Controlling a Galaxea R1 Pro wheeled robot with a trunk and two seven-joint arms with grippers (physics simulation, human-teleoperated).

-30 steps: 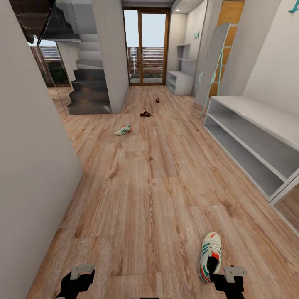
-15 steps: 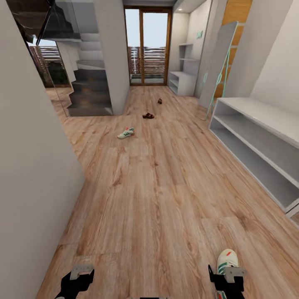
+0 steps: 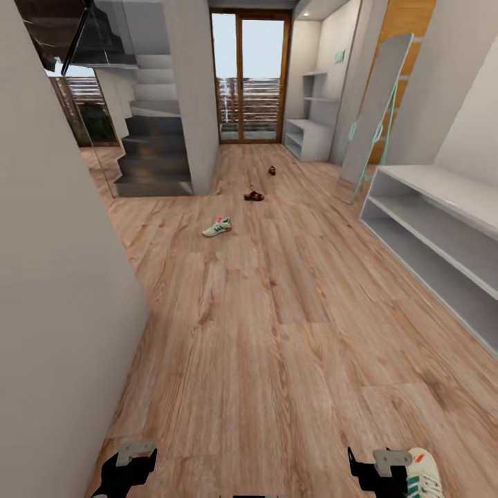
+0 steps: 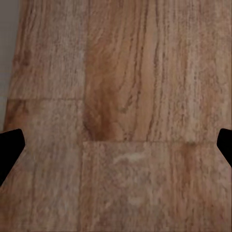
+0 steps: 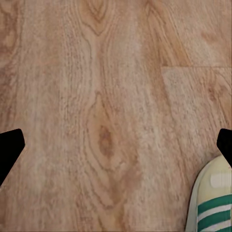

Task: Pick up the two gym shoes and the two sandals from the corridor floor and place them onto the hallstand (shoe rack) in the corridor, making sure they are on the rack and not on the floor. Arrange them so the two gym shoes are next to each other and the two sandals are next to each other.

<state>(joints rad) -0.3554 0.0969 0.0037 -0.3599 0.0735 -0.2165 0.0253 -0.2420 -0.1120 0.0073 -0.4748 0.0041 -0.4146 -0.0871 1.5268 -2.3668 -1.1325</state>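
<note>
Camera advanced: near white green-striped sneaker (image 3: 423, 476) now beside spread, empty right gripper (image 5: 116, 145); left gripper (image 4: 116, 145) likewise spread, empty; approach step, next drive on forward.

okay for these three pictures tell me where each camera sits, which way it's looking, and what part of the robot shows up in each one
Head view: on the robot's head, looking forward and down along the corridor floor toward the far gym shoe, two sandals and hallstand; both arms' ends show at the bottom edge.
Left wrist view: near the left tool, facing bare floor; dark fingertips at both sides.
Right wrist view: near the right tool, facing floor and the near gym shoe; fingertips at both sides.
Shared: the near gym shoe appears in the head and right wrist views.
</note>
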